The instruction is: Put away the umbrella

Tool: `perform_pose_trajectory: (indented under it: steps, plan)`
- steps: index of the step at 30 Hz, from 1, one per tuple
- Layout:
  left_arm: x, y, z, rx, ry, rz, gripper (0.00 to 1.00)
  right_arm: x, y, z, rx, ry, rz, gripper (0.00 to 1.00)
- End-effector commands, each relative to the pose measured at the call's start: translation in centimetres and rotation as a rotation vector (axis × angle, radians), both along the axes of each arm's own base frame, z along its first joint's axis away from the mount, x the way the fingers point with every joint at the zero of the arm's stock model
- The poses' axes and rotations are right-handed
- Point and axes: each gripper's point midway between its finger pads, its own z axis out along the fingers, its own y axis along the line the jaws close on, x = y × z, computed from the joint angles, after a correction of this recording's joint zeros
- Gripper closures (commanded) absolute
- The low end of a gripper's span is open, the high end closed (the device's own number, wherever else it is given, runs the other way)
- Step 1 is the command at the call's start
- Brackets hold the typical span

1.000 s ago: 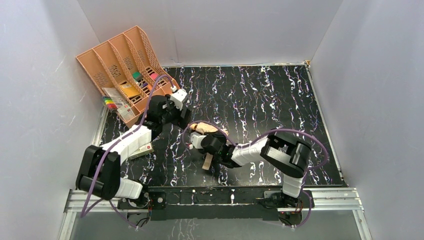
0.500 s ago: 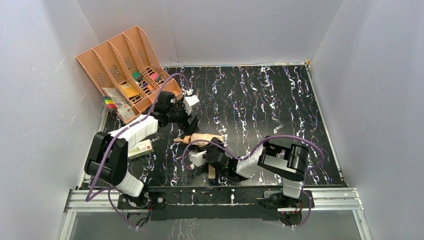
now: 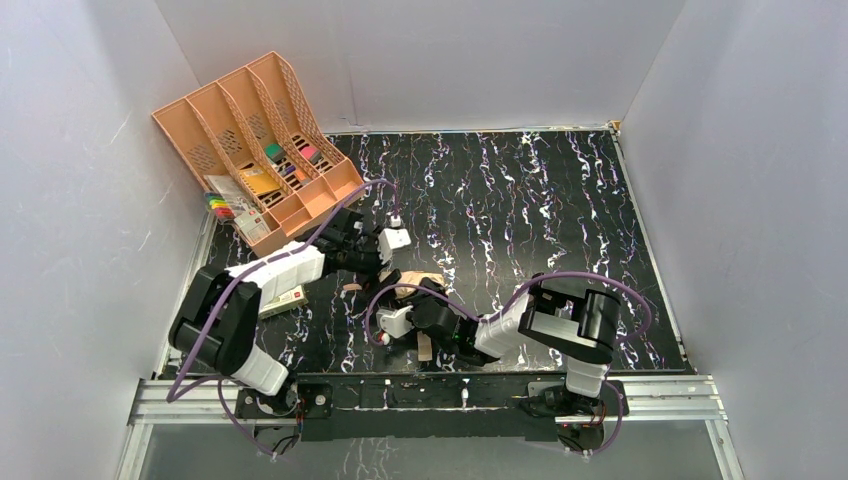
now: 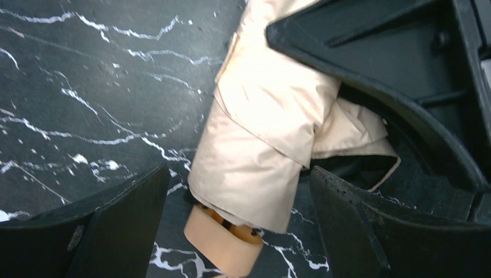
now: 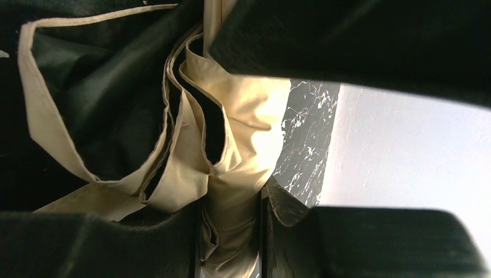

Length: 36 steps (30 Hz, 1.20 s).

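Top view: the umbrella (image 3: 418,281) lies on the black marbled table (image 3: 540,200), just beside the left gripper (image 3: 380,262) at its 4 o'clock. The right gripper (image 3: 415,305) meets it from 6 o'clock. The file tray (image 3: 250,130) stands at 10 o'clock, well apart.

Left wrist view: jaws apart, straddling the bundle — long axis 1 to 7 o'clock.

Right wrist view: jaws clamped on beige folds.
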Motion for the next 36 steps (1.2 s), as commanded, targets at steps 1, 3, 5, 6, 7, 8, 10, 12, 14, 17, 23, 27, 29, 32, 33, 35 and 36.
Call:
perform_pose_trajectory:
  steps: [1, 3, 5, 6, 7, 8, 10, 12, 14, 17, 23, 27, 29, 32, 33, 35, 36]
  plan:
    - [0.7, -2.2, 1.3, -0.073, 0.046, -0.057, 0.12, -5.4, -4.6, -9.0, -0.323, 0.26, 0.143, 0.73]
    - [0.4, -2.8, 0.9, -0.085, 0.112, -0.065, 0.12, -5.4, -4.6, -9.0, -0.326, 0.26, 0.143, 0.73]
    - [0.0, -3.2, 0.6, -0.089, 0.162, -0.074, 0.13, -5.5, -4.7, -9.2, -0.329, 0.262, 0.141, 0.73]
    - [-0.3, -3.2, 0.3, -0.077, 0.187, -0.075, 0.13, -5.5, -4.7, -9.1, -0.327, 0.263, 0.14, 0.73]
    - [-0.5, -3.1, -0.1, -0.057, 0.206, -0.08, 0.13, -5.5, -4.7, -9.1, -0.323, 0.265, 0.137, 0.73]
    - [-0.7, -2.9, -0.6, -0.03, 0.219, -0.083, 0.14, -5.5, -4.6, -9.1, -0.319, 0.267, 0.136, 0.73]
    - [-1.2, -2.3, -1.6, 0.025, 0.236, -0.089, 0.16, -5.6, -4.6, -9.0, -0.311, 0.273, 0.131, 0.73]
    - [-1.4, -1.8, -2.2, 0.069, 0.229, -0.094, 0.2, -5.6, -4.5, -8.9, -0.303, 0.278, 0.127, 0.73]
    - [-1.4, -1.4, -2.7, 0.101, 0.218, -0.091, 0.26, -5.6, -4.4, -8.6, -0.291, 0.278, 0.126, 0.73]
    - [-1.5, -0.8, -3.5, 0.155, 0.209, -0.086, 0.36, -5.4, -3.8, -8.1, -0.269, 0.272, 0.124, 0.71]
    - [-1.5, 0.0, -4.6, 0.229, 0.205, -0.051, 0.63, -5.2, -2.8, -6.8, -0.22, 0.273, 0.114, 0.68]
    - [-1.0, 0.1, -4.5, 0.231, 0.183, -0.014, 0.91, -5.2, -2.6, -5.7, -0.185, 0.284, 0.093, 0.63]
    - [-0.8, 0.1, -4.4, 0.226, 0.162, 0.003, 0.98, -5.3, -2.4, -4.7, -0.153, 0.292, 0.089, 0.54]
    - [-0.4, 0.4, -4.3, 0.228, 0.121, 0.029, 1.0, -5.5, -2.4, -3.5, -0.115, 0.31, 0.079, 0.44]
    - [-0.3, 0.5, -4.3, 0.231, 0.11, 0.039, 1.0, -5.6, -2.5, -3.0, -0.101, 0.316, 0.071, 0.4]
    - [-0.1, 0.7, -4.4, 0.232, 0.09, 0.057, 1.0, -5.8, -2.7, -1.9, -0.062, 0.329, 0.056, 0.27]
    - [0.0, 0.7, -4.4, 0.23, 0.082, 0.063, 1.0, -5.9, -2.7, -1.2, -0.034, 0.336, 0.047, 0.21]
